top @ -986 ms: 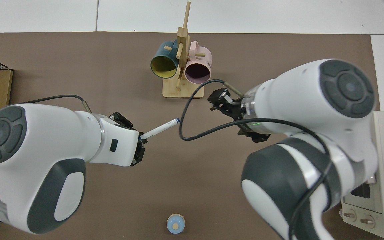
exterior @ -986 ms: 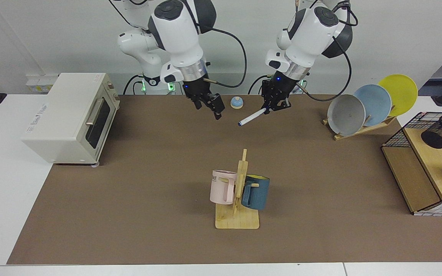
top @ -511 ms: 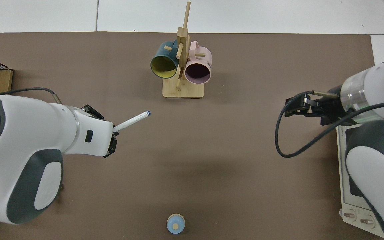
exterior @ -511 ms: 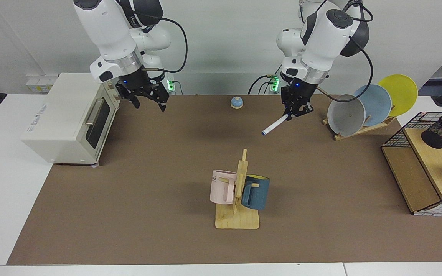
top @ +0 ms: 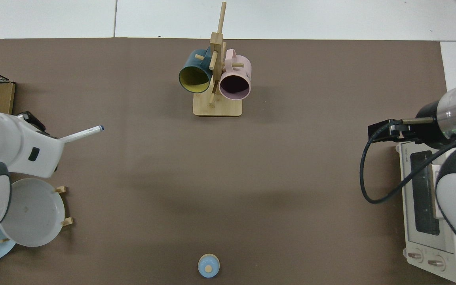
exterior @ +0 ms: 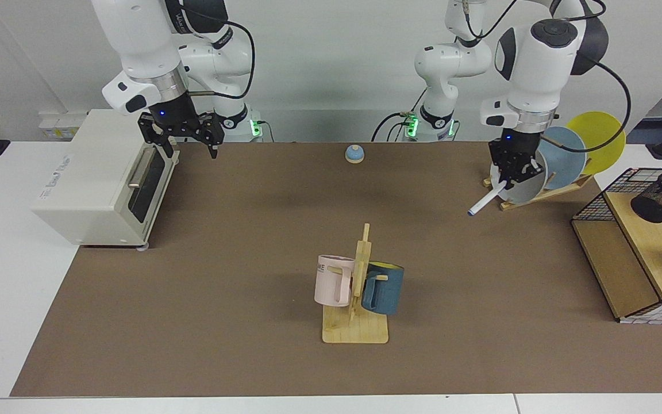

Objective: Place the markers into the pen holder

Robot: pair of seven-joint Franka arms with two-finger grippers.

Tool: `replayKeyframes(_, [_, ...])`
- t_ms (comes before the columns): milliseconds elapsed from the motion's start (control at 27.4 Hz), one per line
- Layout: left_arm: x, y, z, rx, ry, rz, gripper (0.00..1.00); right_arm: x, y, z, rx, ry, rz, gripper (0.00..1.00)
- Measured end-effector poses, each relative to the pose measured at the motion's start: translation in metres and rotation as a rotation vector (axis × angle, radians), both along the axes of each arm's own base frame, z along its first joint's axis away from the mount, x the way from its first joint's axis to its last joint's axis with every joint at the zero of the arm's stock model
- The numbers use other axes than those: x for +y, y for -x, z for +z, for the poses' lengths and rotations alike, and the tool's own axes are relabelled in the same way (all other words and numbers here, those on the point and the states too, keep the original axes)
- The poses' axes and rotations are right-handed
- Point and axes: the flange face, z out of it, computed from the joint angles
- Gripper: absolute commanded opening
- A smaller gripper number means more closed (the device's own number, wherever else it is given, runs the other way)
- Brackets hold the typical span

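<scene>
1. Left end effector [exterior: 508,179] hangs above the desk [exterior: 250,241] in front of the grey plate [exterior: 523,184] in the plate rack, its fingers closed on one end of the marker [exterior: 486,200].
2. From the grip the marker slants down, its free blue-tipped end clear of the brown desk surface; in the top view the marker [top: 80,134] sticks out from under the left arm's wrist, which hides the grip itself.
3. Right end effector [exterior: 184,138] hangs near the upper front corner of the white toaster oven [exterior: 101,178], fingers spread apart and holding nothing; in the top view the right end effector [top: 380,130] sits just off the oven's edge.
4. On a wooden shelf inside a wire-grid basket frame [exterior: 607,201] at the desk's edge, the black mesh pen holder [exterior: 661,198] stands tilted, well apart from the marker.
5. A wooden mug stand [exterior: 357,322] with a pink mug [exterior: 332,280] and a dark blue mug [exterior: 384,287] stands mid-desk.
6. A small blue bell [exterior: 354,153] sits near the arms' bases.
</scene>
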Motion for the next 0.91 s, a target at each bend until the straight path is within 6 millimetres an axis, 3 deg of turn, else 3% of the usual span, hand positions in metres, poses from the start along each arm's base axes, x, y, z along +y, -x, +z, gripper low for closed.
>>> replayKeyframes(256, [0.053, -0.004, 0.008, 0.0, -0.206, -0.049, 0.0, -0.007, -0.001, 0.0, 0.0, 0.0, -0.013, 1.0])
replayKeyframes(584, [0.107, -0.011, 0.041, 0.001, -0.472, -0.195, 0.0, -0.059, -0.004, 0.0, 0.0, 0.0, -0.108, 1.0])
replayKeyframes(913, [0.194, -0.02, 0.079, 0.028, -0.64, -0.445, 0.0, -0.056, -0.004, 0.0, 0.0, 0.0, -0.101, 1.0])
